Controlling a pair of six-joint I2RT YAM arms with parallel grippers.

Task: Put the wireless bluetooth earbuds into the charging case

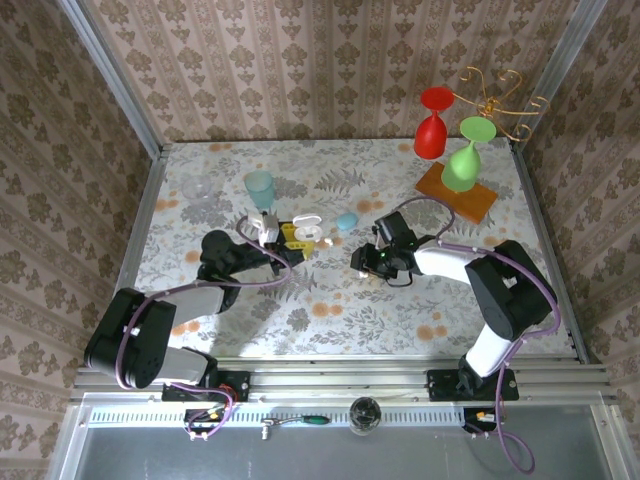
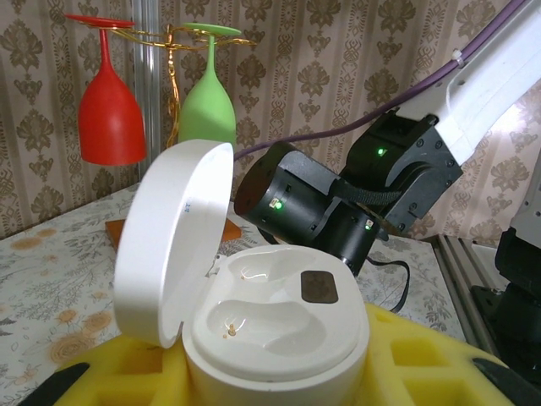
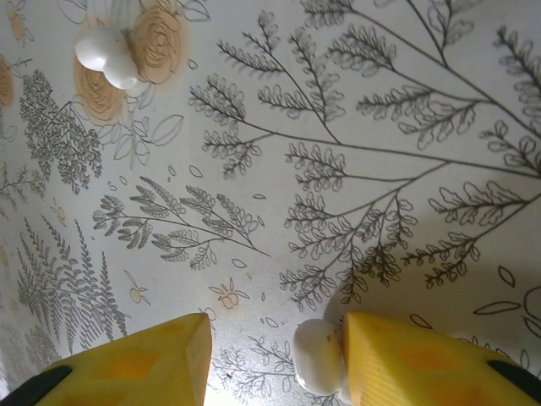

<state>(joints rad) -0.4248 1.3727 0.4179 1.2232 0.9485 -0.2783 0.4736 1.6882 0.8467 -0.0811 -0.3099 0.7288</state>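
The room is a small booth with walls [image 1: 330,70] of brown damask wallpaper on three sides, and metal rails stand in its corners. The counter [image 1: 330,310] has a pale cover printed with grey ferns and orange flowers. Two arms are fixed at its near edge, the left arm [image 1: 170,320] and the right arm [image 1: 500,290], and both reach toward the middle. At the far right there is one golden wire rack [image 1: 500,100] on a wooden base [image 1: 470,200]. Two wine glasses hang on it upside down, one red glass [image 1: 432,125] and one green glass [image 1: 465,160]. At the far left stand two cups, one teal cup [image 1: 260,188] and one clear cup [image 1: 197,188]. I count two cases. One pale blue case [image 1: 346,221] lies shut near the middle. The white charging case [image 2: 279,330] is open, with its lid standing up and its two hollows exposed. The left pincer [image 2: 270,376] grips this charging case between its yellow pads. I count two white earbuds on the counter in the right wrist view. One earbud [image 3: 319,355] lies between the pads of the right pincer [image 3: 275,355] and touches the pad [image 3: 423,364] at the right of that view. The other pad [image 3: 135,364] is apart from it, so this pincer stands open. The second earbud [image 3: 106,55] lies well apart from the first one, on an orange flower of the cover.
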